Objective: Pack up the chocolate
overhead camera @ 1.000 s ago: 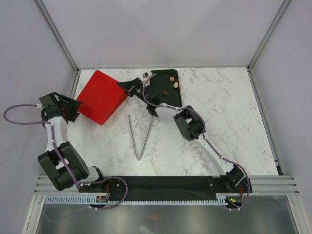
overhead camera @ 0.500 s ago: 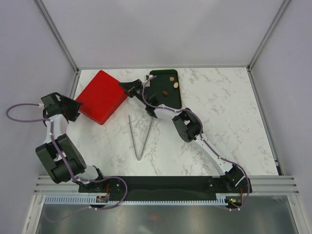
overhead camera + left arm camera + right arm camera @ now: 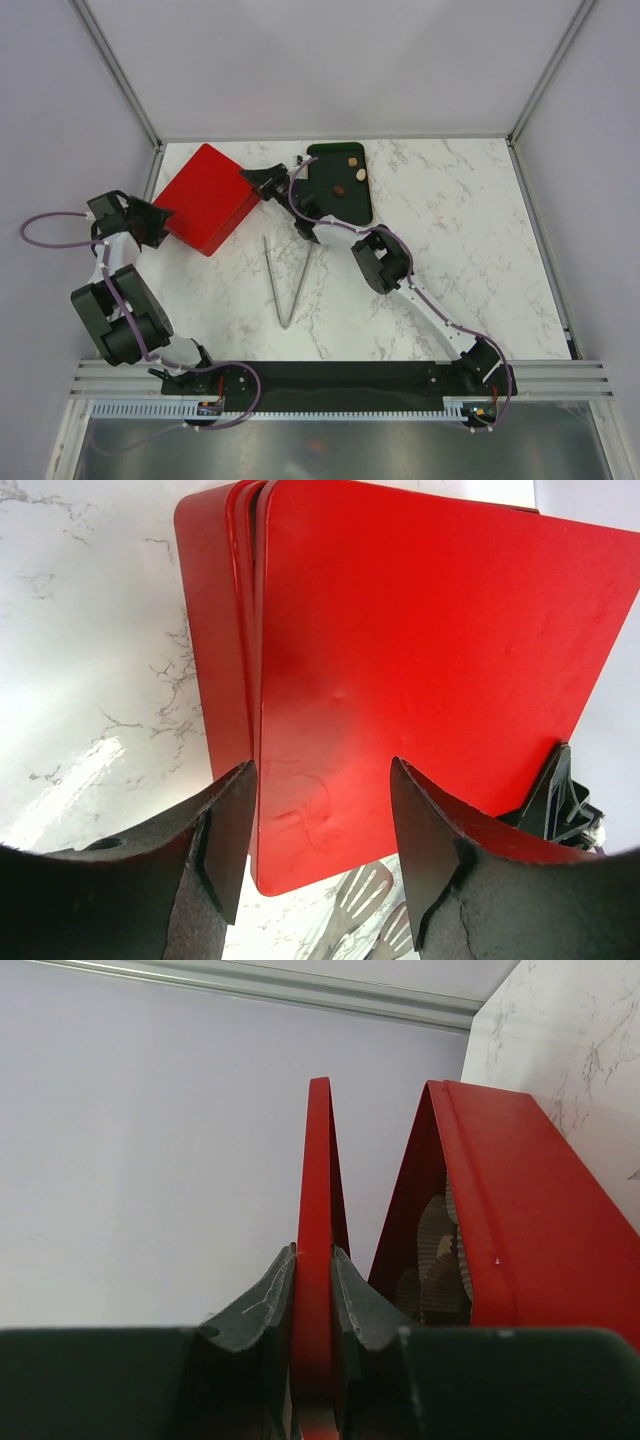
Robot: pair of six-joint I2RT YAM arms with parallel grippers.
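Three pieces of chocolate (image 3: 352,160) lie on a dark green tray (image 3: 325,205) at the back of the table. A red box (image 3: 205,197) sits left of it. Its red lid (image 3: 318,1160) is pinched at the edge by my right gripper (image 3: 313,1255), which is shut on it. The lid stands slightly apart from the box base (image 3: 500,1220), where ribbed paper cups (image 3: 437,1245) show inside. My left gripper (image 3: 320,780) is open at the box's near-left corner, a finger on either side of the red lid (image 3: 420,650). In the top view it is the left gripper (image 3: 158,222).
Long metal tongs (image 3: 285,280) lie on the marble table in front of the box, and their slotted tips (image 3: 362,920) show under the box corner. The left wall stands close behind the left arm. Metal frame posts rise at the back corners.
My right gripper has drawn the lid edge a little to the left. The left arm has shifted slightly nearer, and its jaws have narrowed somewhat.
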